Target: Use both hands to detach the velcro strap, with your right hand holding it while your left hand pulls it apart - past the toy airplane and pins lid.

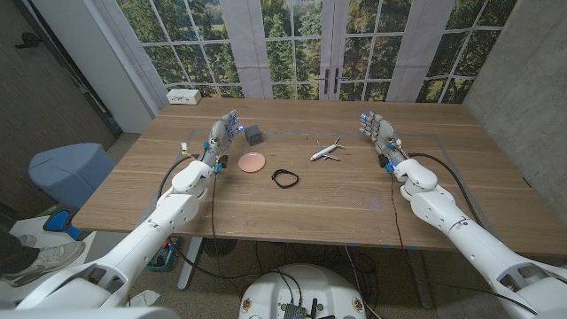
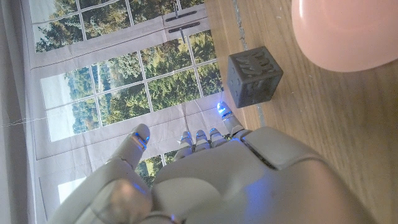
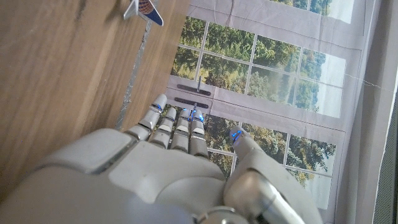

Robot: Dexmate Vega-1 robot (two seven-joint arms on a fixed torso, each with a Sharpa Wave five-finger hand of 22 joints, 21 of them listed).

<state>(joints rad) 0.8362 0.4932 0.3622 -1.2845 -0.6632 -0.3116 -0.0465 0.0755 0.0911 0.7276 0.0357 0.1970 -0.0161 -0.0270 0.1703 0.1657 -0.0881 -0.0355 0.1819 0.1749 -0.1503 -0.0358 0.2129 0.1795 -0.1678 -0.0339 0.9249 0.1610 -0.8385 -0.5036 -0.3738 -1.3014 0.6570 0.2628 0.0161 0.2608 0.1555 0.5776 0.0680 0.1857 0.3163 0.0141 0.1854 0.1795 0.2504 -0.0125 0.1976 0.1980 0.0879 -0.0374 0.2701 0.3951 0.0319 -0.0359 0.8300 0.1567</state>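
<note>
- Fingers on my left hand stood upright and slightly apart, holding nothing; the left wrist view showed the same hand with its fingertips lit blue and side by side, the thumb set off from them
- Fingers on my right hand were likewise raised and loosely spread, empty; in the right wrist view that hand had its fingers close together and the thumb apart
- From the middle of the wooden table, I saw the velcro strap, a black loop, lying at about six o'clock, well apart from both hands; neither hand touched it
- I saw the toy airplane at about one o'clock from the strap, between the strap and my right hand; its tail showed in the right wrist view
- I saw the pins lid, a pink disc, at about ten o'clock from the strap, near my left hand; its edge showed in the left wrist view
- I noted a dark grey cube at twelve o'clock from the lid, just beside my left hand
- I saw a white box at the table's far left corner
</note>
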